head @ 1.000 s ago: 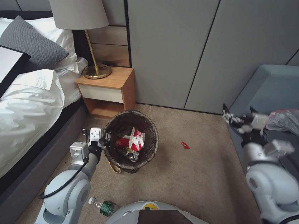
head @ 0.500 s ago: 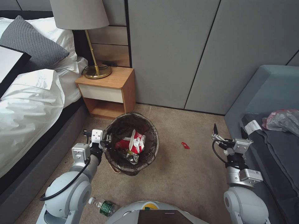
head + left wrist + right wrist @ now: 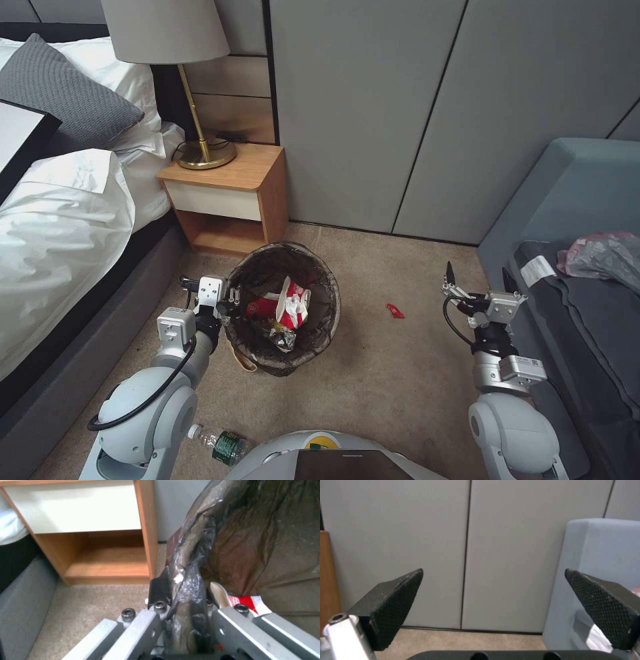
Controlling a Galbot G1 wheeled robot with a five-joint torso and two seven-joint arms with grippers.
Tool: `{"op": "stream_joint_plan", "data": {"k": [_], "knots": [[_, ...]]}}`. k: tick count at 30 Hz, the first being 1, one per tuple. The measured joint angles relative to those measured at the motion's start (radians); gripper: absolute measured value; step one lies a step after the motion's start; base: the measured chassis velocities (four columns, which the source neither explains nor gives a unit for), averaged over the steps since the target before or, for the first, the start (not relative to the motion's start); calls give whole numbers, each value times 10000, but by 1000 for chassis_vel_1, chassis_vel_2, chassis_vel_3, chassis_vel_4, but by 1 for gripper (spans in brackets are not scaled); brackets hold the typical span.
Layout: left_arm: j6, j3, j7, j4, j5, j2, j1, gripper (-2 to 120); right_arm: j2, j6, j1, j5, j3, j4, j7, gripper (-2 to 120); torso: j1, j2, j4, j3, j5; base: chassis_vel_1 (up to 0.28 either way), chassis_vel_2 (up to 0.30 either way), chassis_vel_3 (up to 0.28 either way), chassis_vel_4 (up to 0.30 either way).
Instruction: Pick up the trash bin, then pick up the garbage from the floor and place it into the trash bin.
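Three cameras: one overhead, two on the wrists

The head camera looks steeply down at the wooden bedside cabinet [image 3: 227,193]; the left wrist camera faces that cabinet [image 3: 110,542] from close and low; the right wrist camera looks level at the grey panelled wall [image 3: 466,542] beside it.

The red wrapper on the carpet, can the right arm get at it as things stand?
Probably yes. The red wrapper lies alone on bare carpet, and the right tool hangs open beside it, nothing between them.

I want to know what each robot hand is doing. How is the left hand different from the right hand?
The left gripper is shut on the trash bin rim; the right gripper is wide open and holds nothing. The left is beside the nightstand; the right is by the sofa. Both hang above the carpet.
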Motion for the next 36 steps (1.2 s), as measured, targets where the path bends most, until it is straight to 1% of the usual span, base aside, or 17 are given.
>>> {"op": "stream_joint_plan", "data": {"k": [5, 17, 21, 23, 25, 28, 32, 36], "knots": [[39, 5, -92, 17, -99, -14, -2, 0, 7, 63, -9, -61, -79, -42, 1, 100, 0, 0, 0, 0, 0, -27, -25, -36, -36], [55, -7, -278, 51, -297, -42, -45, 0, -26, 110, 35, -73, -106, -157, 31, 100, 0, 0, -4, 0, 0, -89, -88, -74, -82], [49, -16, -303, 53, -337, -56, -47, 0, -46, 103, 69, -69, -108, -174, 50, 100, 0, 0, 1, 0, 0, -35, -46, -30, -26], [40, -16, -360, 52, -433, -62, -45, 0, -44, 95, 75, -69, -114, -174, 62, 100, 0, 0, 2, 0, 0, 0, 0, 0, 0], [47, -9, -668, 33, -868, -90, -65, 0, -42, 75, 80, -68, -122, -168, 78, 100, 0, 0, 0, 0, 0, 0, 0, 0, 0], [47, -18, -824, 22, -1131, -100, -90, 0, -57, 34, 78, -67, -123, -159, 76, 100, 0, 0, -2, 0, 0, 0, 0, 0, 0], [64, -37, -855, -22, -1221, -100, -97, 0, -73, 49, 79, -67, -124, -197, 63, 100, 1, 0, 2, 0, 0, 0, 0, 0, 0], [68, -43, -874, -35, -1200, -110, -105, 0, -76, 67, 80, -86, -131, -266, 42, 100, 0, 0, 1, 0, 0, 0, 0, 0, 0]]}}
